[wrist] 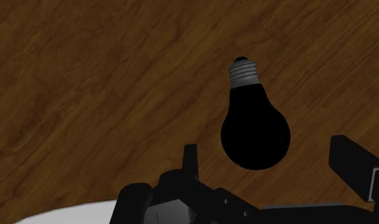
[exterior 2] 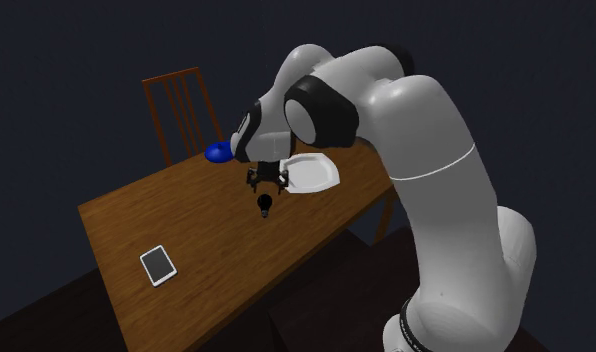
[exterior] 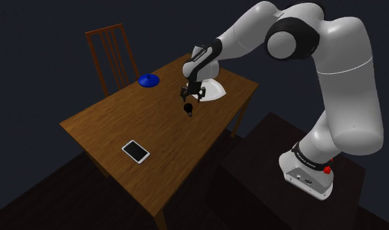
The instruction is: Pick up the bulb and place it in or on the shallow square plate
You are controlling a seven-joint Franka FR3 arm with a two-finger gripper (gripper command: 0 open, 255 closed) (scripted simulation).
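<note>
- The jaws are standing wide apart and gripping nothing. In the wrist view the bulb (wrist: 254, 121) is lying between the two black fingers (wrist: 190, 159) of the gripper (wrist: 266, 150), with bare wood showing on either side of it.
- The wrist view is giving the bulb's detail. The shoulder view is showing the bulb (exterior: 188, 110) as a small dark shape under the gripper (exterior: 190, 97), and so is the second exterior view (exterior 2: 265, 205), below the gripper (exterior 2: 267, 185).
- The two outer views are taking in things the wrist view is not: a white tablet (exterior: 136, 151) near the table's near-left end, a blue dish (exterior: 148, 80) at the far edge, and a wooden chair (exterior: 111, 52) behind it.
- The bulb is looking plain black in its round globe, with a ribbed grey screw cap pointing away from the gripper.
- The bulb is sitting on the brown wooden table (exterior: 115, 124), just beside the white square plate (exterior: 215, 91), on the plate's near side toward the shoulder view's left.
- The arm's wrist is covering part of the plate in both outer views. In the wrist view the plate (wrist: 67, 213) is showing as a white sliver cut off at the edge beside the gripper's body.
- From the outer views it is hard to make out whether the bulb is touching the tabletop.
</note>
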